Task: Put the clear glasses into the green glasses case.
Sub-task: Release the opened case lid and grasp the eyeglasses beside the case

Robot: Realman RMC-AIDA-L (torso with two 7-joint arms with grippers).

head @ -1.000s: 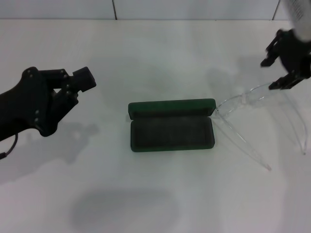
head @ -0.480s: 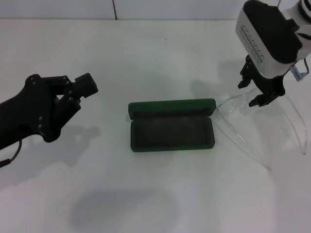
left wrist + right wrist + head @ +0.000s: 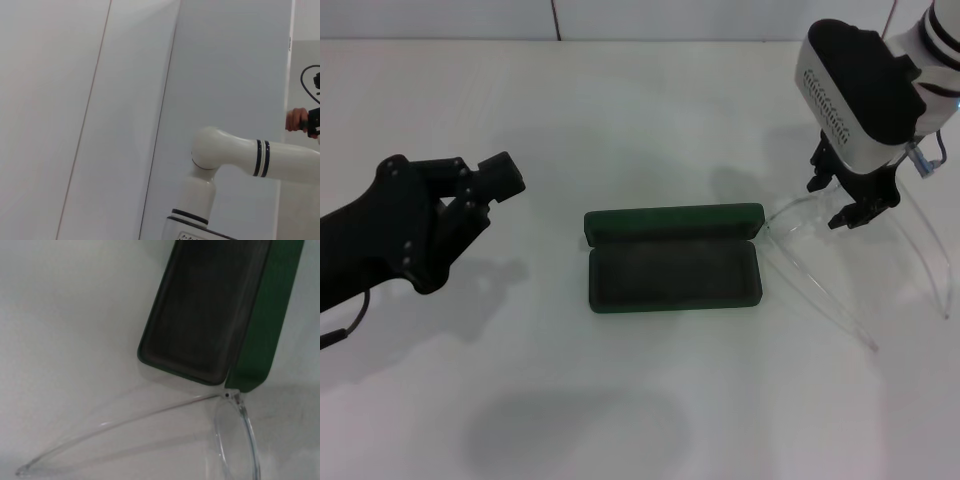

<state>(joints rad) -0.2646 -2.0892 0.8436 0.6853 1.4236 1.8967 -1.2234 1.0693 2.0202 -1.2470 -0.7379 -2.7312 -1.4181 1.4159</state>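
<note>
The green glasses case [image 3: 672,272] lies open at the table's middle, its lid [image 3: 672,222] folded back on the far side, the felt lining bare. The clear glasses [image 3: 798,214] lie unfolded just right of the case, one hinge touching the case's right end, both thin arms running toward the front right. My right gripper [image 3: 847,200] hangs open just above the glasses' front frame, one finger on each side of it. In the right wrist view the case [image 3: 205,310] and one lens [image 3: 235,440] show close below. My left gripper [image 3: 500,178] hovers left of the case.
A white table [image 3: 640,400] carries everything, with a tiled wall [image 3: 620,18] along its far edge. The left wrist view shows only wall panels, my right arm's white elbow [image 3: 220,150] and a person's hand at the right edge.
My right arm has swung in from the far right and come down over the glasses' front frame. The left gripper has barely moved. Case and glasses have not moved.
</note>
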